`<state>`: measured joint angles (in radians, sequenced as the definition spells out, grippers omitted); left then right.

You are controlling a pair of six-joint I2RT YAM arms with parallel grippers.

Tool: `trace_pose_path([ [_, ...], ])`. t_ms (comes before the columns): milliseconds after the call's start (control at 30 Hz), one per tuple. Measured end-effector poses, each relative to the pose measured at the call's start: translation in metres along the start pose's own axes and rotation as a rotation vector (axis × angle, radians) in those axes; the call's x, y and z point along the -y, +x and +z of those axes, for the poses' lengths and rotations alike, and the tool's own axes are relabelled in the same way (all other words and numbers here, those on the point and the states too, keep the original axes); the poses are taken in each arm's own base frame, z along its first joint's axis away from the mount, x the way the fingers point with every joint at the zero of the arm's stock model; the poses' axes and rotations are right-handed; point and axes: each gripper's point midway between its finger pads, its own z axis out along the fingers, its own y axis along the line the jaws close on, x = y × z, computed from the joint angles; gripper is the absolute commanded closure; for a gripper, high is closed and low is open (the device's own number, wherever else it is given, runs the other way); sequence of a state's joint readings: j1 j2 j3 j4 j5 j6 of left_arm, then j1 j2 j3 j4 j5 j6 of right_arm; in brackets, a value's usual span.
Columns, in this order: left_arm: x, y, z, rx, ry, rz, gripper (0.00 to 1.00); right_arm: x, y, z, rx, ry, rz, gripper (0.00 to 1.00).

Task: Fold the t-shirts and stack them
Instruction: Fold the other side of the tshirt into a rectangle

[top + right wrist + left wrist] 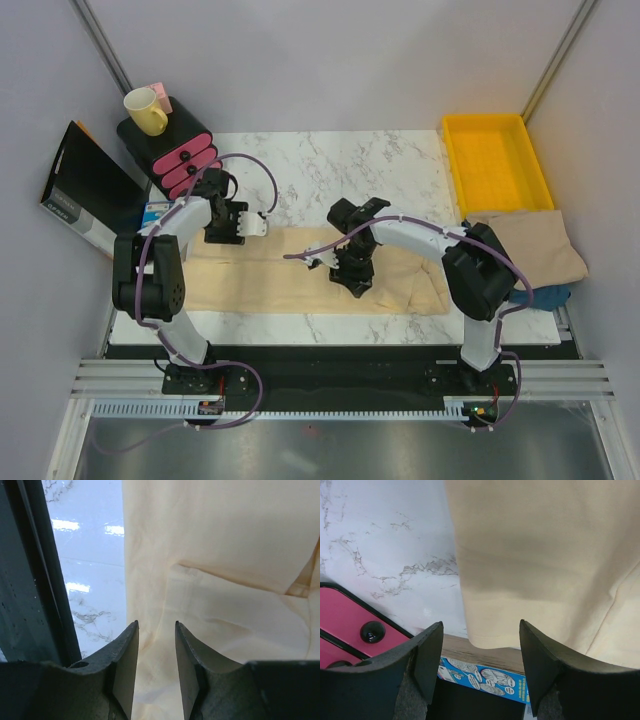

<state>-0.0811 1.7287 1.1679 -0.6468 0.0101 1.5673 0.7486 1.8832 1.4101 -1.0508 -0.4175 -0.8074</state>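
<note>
A pale cream t-shirt (300, 280) lies spread flat across the marble table. My left gripper (224, 232) is open above the shirt's far left corner. In the left wrist view the gripper (480, 625) has its jaws wide apart, with the shirt's rounded corner (492, 632) between them. My right gripper (355, 280) points down over the middle of the shirt. In the right wrist view the gripper (156, 625) has its jaws a narrow gap apart over the cloth (225, 555) near a folded edge. A second, tan t-shirt (530, 250) lies folded at the right.
A yellow tray (495, 160) stands at the back right. A pink drawer unit (175, 150) with a yellow mug (145, 110) stands at the back left, and also shows in the left wrist view (345, 625). A blue printed box (485, 675) lies by the table's left edge. A black box (85, 190) leans further left.
</note>
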Motion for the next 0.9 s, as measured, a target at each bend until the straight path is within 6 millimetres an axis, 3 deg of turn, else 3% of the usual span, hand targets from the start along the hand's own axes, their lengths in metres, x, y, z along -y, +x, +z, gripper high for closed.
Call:
trace_pose_path([
  [333, 0.001, 0.000, 0.001, 0.002, -0.003, -0.011, 0.30, 0.015, -0.002, 0.024, 0.001, 0.000, 0.035, 0.47],
  [567, -0.001, -0.003, 0.002, 0.018, -0.010, -0.010, 0.30, 0.019, -0.007, 0.033, 0.015, 0.009, 0.044, 0.50],
  [667, -0.003, -0.003, 0.001, 0.020, -0.015, -0.011, 0.30, 0.018, -0.007, 0.037, 0.016, 0.009, 0.045, 0.60],
  [700, -0.003, -0.003, 0.001, 0.021, -0.017, -0.011, 0.30, 0.018, -0.007, 0.038, 0.015, 0.007, 0.044, 0.73],
  [833, -0.006, -0.004, 0.000, 0.023, -0.024, -0.010, 0.30, 0.019, -0.009, 0.043, 0.017, 0.009, 0.046, 0.98],
  [900, -0.006, -0.004, 0.000, 0.025, -0.025, -0.010, 0.30, 0.018, -0.010, 0.044, 0.018, 0.010, 0.047, 1.00],
])
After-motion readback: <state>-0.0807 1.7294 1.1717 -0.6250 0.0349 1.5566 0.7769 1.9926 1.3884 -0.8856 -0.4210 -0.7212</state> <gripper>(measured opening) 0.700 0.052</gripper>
